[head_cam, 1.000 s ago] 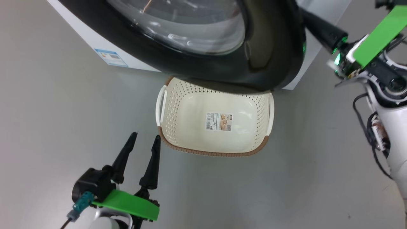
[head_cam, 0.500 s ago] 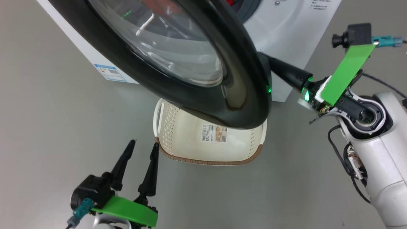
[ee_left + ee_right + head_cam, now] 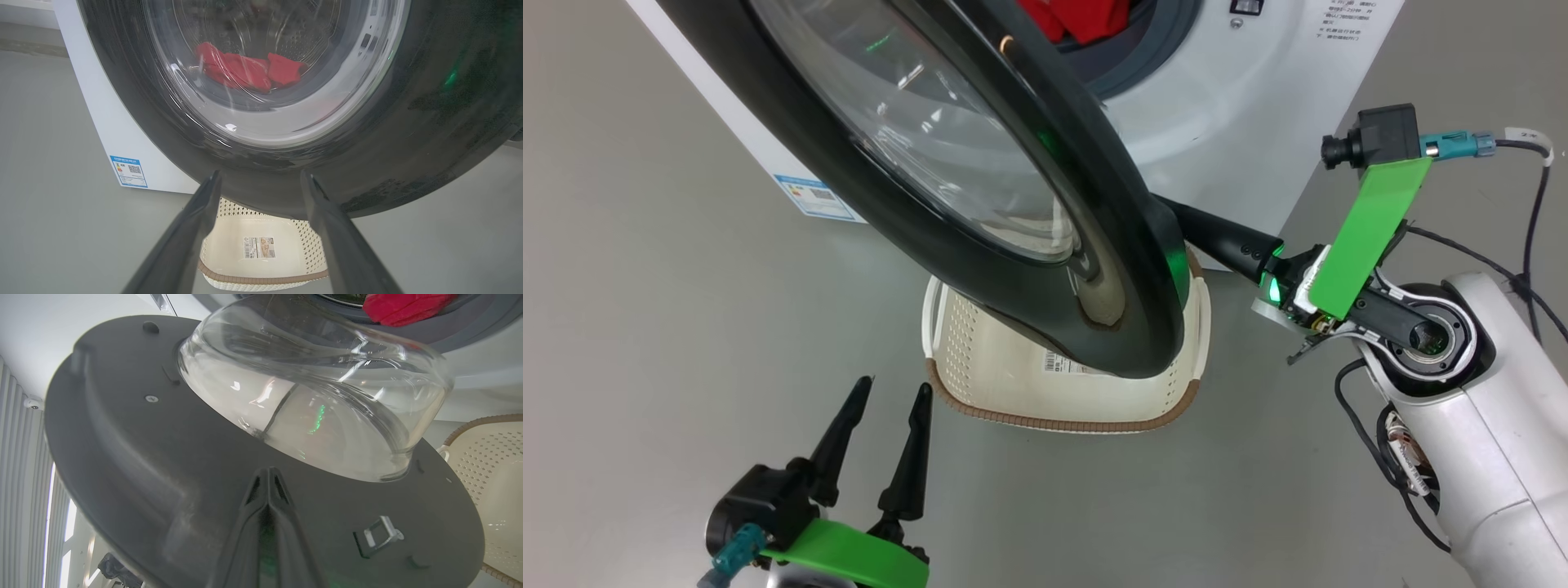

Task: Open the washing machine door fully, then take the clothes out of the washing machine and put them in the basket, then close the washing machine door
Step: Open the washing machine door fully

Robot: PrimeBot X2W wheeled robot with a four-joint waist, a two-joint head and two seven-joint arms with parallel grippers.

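Hanging partly open, the washing machine door (image 3: 1143, 327) juts out over the basket (image 3: 1062, 425), which sits on the floor (image 3: 645, 327) in front of the washing machine (image 3: 1217, 122); the red clothes (image 3: 1078, 16) lie inside the drum. The right hand (image 3: 268, 473) is closed on nothing, its tips against the door's grey inner face. The left hand (image 3: 895, 384) is spread wide and empty, just beside the basket.

Plain grey floor (image 3: 637, 351), smooth, matte, evenly lit. Right wrist view: pale ribbed wall panels (image 3: 16, 465) at nine o'clock, bright strips of light (image 3: 70, 518) at eight o'clock, small white dome fitting (image 3: 33, 403) at ten o'clock.
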